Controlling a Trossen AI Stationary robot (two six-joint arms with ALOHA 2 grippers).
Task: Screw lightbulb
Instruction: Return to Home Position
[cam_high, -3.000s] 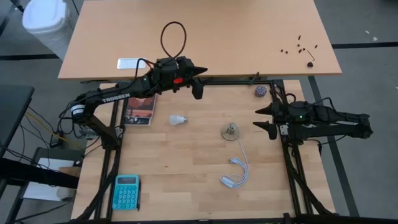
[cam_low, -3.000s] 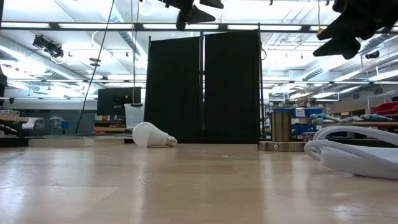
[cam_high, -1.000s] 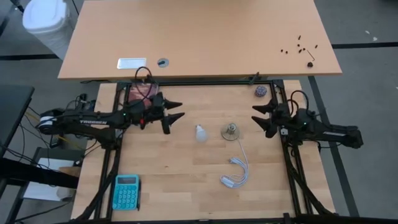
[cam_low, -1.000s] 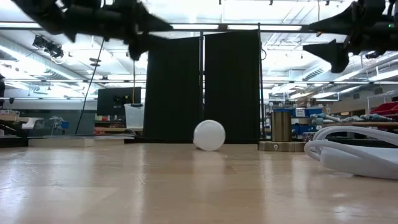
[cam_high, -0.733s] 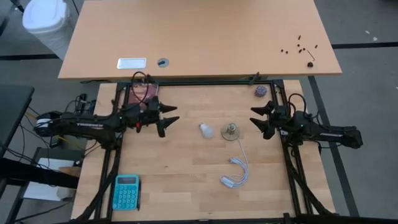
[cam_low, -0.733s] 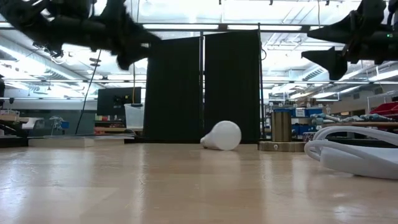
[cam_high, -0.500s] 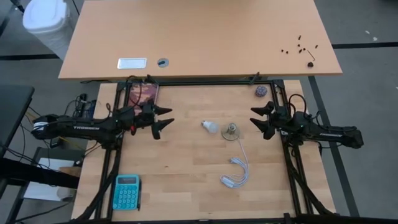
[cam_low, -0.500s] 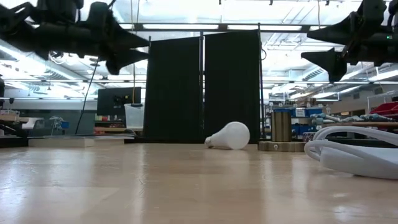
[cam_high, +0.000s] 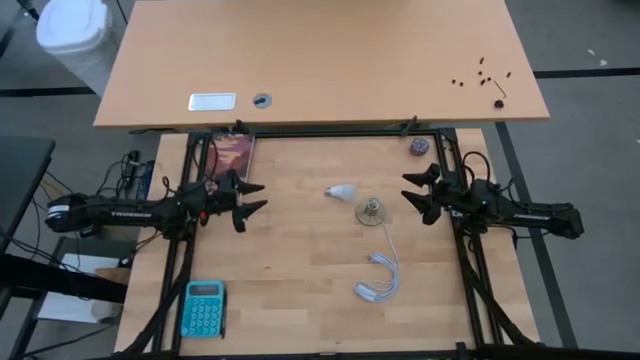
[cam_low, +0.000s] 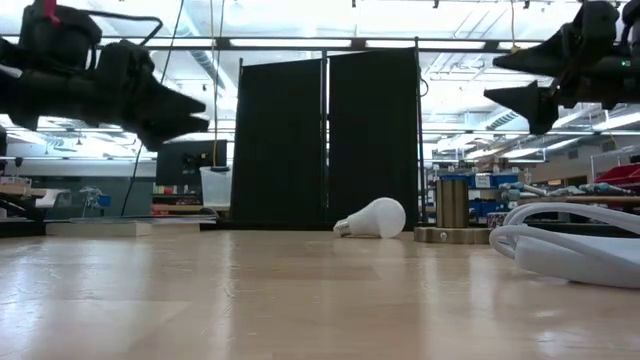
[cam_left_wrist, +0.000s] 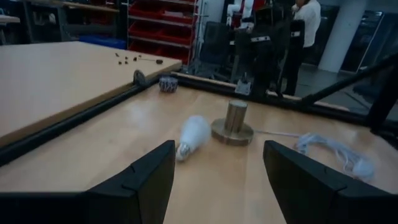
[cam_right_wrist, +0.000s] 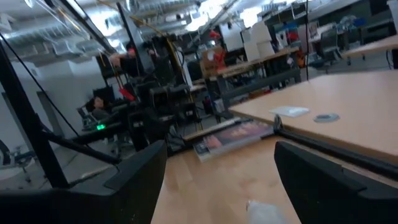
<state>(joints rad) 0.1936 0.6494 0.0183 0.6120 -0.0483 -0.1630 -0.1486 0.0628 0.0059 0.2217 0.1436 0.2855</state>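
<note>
Meanwhile the lightbulb (cam_high: 342, 191) rolled toward the socket (cam_high: 371, 211); left end effector (cam_high: 258, 195) retreated, right end effector (cam_high: 407, 188) waits, both wide.

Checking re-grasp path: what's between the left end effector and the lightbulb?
Nothing. High view shows bare table between the open left end effector and the lightbulb; left wrist view agrees. Right end effector waits beyond the socket.

Bright, even light — ceiling strips (cam_low: 300, 42) glare in the low view; tabletop (cam_low: 250, 300) sheen, faint shadows.
</note>
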